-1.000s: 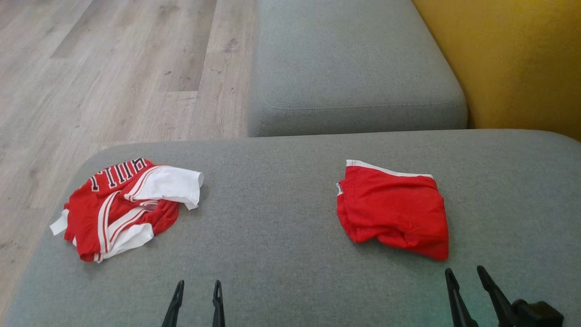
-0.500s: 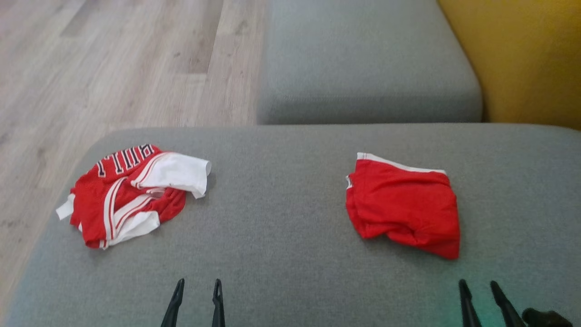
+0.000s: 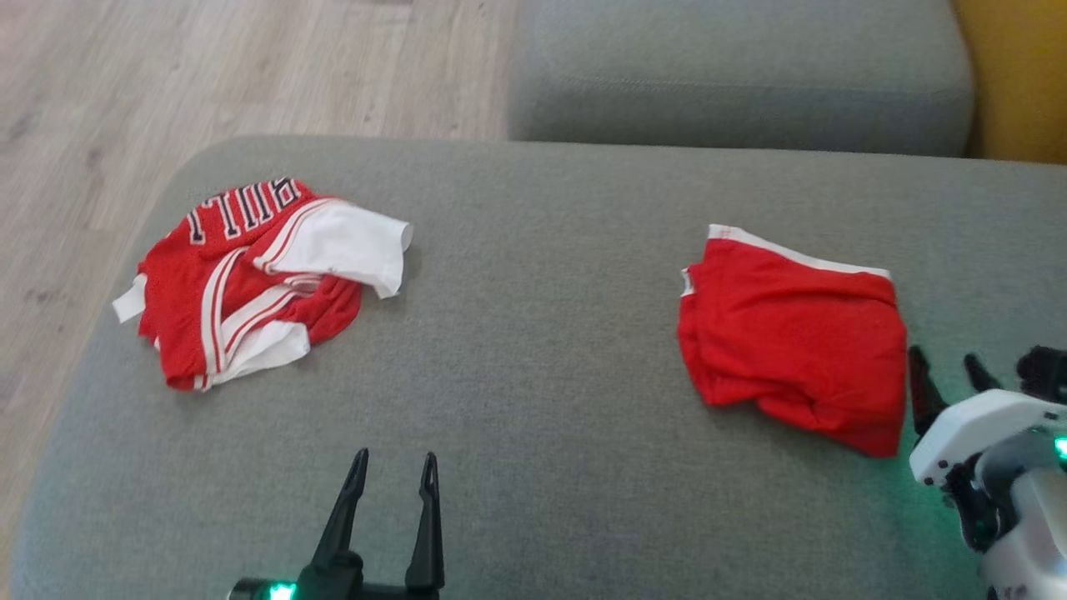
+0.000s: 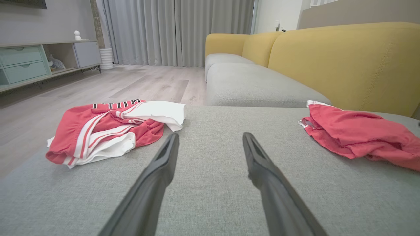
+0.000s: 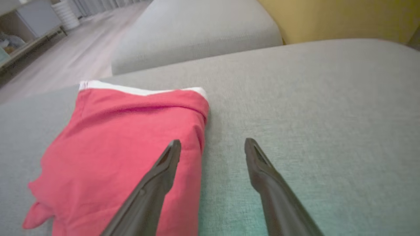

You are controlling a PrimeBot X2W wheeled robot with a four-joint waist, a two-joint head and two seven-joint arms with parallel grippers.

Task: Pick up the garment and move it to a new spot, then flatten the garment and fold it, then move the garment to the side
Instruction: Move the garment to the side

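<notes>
The shorts [image 3: 792,333] lie folded at the right of the head view on the grey cushion [image 3: 542,375]. Their white waistband runs along the upper edge, facing the top of the frame. They are slightly wider than deep, and their long side runs across the frame, tilted down toward the right, with a bunched edge at the lower right. The right gripper [image 3: 942,358] reaches in from the lower right edge on a white wrist, its fingers pointing up the frame just beside the shorts' lower right corner. In the right wrist view the fingers stand apart, one over the shorts' near edge and the other over bare cushion; whether either touches cannot be told. The left gripper [image 3: 395,457] sits at the bottom, left of centre, with its fingers apart and pointing up over bare cushion, well away from both garments. A crumpled red-and-white jersey [image 3: 250,292] lies at the left, near the cushion's edge, with wooden floor [image 3: 83,83] beyond it.
</notes>
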